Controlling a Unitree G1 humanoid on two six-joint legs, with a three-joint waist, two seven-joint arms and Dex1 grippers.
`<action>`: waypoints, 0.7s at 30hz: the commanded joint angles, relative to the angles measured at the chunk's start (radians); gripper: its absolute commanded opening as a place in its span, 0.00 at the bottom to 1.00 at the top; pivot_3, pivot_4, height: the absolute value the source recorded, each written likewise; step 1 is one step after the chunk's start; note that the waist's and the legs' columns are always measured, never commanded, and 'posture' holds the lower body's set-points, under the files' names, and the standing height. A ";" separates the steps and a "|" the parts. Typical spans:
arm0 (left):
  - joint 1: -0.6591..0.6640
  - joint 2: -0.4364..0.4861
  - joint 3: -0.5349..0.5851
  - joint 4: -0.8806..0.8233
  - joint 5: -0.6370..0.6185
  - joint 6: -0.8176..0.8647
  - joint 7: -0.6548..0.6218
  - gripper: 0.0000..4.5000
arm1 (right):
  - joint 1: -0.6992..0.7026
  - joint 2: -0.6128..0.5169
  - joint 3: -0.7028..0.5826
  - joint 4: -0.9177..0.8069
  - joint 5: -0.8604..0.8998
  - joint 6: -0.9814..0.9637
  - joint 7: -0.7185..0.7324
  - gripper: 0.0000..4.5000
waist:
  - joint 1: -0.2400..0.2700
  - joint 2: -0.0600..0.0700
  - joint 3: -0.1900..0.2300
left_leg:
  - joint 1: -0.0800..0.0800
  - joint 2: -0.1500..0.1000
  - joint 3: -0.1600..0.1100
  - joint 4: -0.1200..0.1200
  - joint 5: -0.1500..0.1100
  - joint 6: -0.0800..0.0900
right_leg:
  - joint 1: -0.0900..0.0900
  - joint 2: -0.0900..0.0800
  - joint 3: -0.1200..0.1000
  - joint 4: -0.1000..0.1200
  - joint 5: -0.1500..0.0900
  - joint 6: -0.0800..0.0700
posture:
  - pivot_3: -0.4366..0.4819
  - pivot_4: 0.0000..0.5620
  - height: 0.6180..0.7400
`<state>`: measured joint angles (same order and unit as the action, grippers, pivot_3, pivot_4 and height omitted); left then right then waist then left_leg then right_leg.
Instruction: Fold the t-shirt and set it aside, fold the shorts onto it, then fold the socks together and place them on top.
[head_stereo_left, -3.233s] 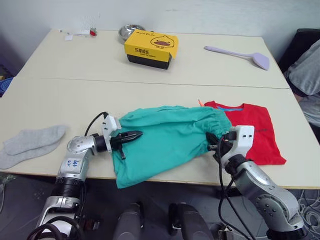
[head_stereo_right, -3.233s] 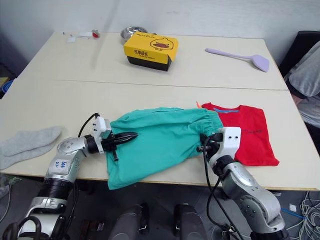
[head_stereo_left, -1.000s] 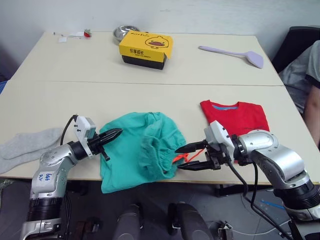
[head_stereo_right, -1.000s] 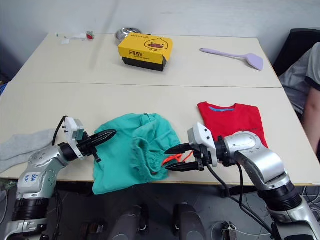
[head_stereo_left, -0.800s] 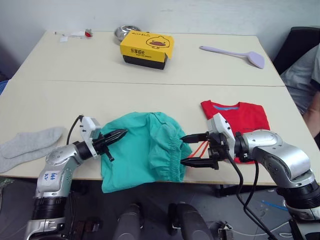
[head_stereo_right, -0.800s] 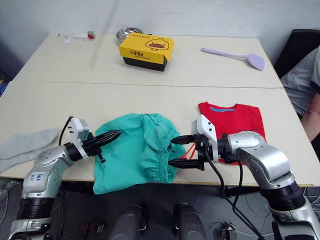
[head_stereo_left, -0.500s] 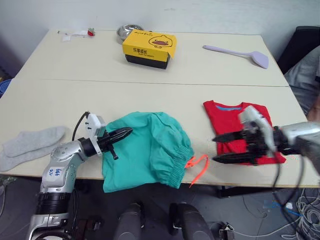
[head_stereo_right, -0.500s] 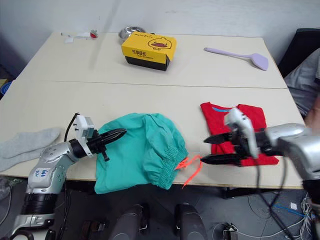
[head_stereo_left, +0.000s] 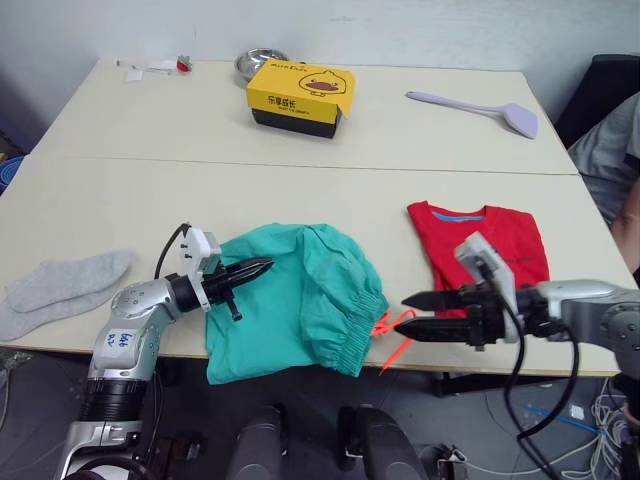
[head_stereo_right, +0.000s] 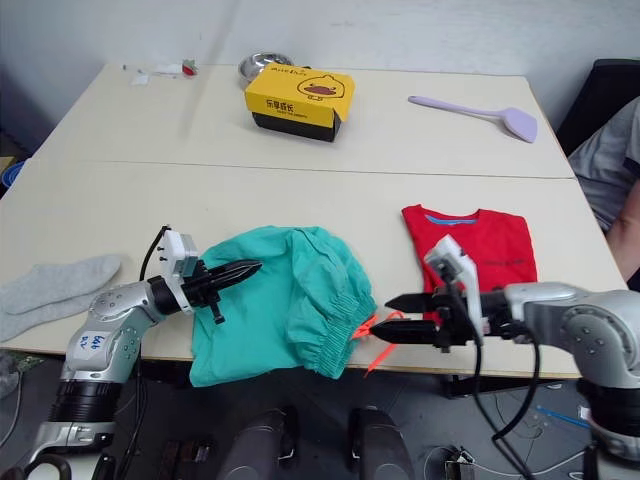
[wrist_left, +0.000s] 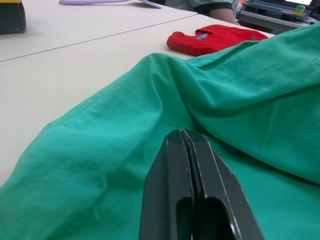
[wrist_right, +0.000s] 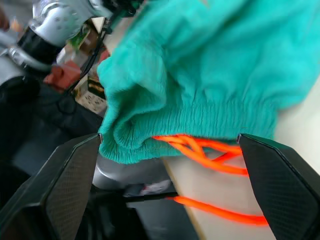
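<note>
Teal shorts (head_stereo_left: 300, 295), red t-shirt (head_stereo_left: 480, 240), grey socks (head_stereo_left: 60, 285).

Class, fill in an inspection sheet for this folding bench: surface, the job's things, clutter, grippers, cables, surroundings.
Surface: pale table, seam across it.
Job's things: t-shirt folded on the right; shorts bunched at the front edge, orange drawstring hanging over it; socks flat on the left.
Clutter: yellow box, metal bowl, lilac spatula, small scraps.
Grippers: left gripper shut over the shorts; right gripper open, facing the waistband.
Cables: black leads on both wrists.
Surroundings: seated person at right.
</note>
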<state>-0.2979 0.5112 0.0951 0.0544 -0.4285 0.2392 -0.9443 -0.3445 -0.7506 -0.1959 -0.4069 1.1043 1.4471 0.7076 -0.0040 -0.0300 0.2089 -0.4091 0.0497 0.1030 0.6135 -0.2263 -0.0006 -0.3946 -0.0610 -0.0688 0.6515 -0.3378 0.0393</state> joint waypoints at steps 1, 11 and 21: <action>-0.004 0.008 -0.002 -0.008 0.002 -0.020 -0.016 0.00 | -0.034 0.098 -0.051 -0.036 0.127 0.118 -0.172 0.98 | -0.001 0.000 0.000 | 0.000 0.000 0.000 0.000 0.000 0.000 | 0.000 0.000 0.000 0.000 0.000 0.000 | 0.48 0.27 1.00; 0.006 0.007 0.003 -0.015 0.004 -0.022 -0.016 0.00 | -0.069 0.273 0.012 -0.006 0.216 0.167 -0.510 0.98 | -0.002 0.000 0.000 | -0.001 0.000 0.000 0.000 0.000 0.001 | -0.001 0.000 0.000 0.000 0.000 0.000 | 0.48 0.27 1.00; 0.008 0.001 -0.043 0.019 0.070 -0.043 0.015 0.00 | -0.253 0.072 0.068 0.072 0.081 0.115 -0.375 0.33 | -0.010 0.001 0.000 | -0.003 -0.001 0.002 0.000 0.001 0.003 | -0.004 0.000 0.002 0.001 0.001 0.003 | 0.48 0.27 1.00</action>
<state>-0.2946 0.5109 0.0715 0.0597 -0.3923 0.2124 -0.9455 -0.5751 -0.6521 -0.1333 -0.3492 1.2009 1.5868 0.2785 -0.0138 -0.0291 0.2094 -0.4120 0.0486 0.1051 0.6136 -0.2248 0.0022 -0.3981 -0.0607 -0.0667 0.6519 -0.3366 0.0421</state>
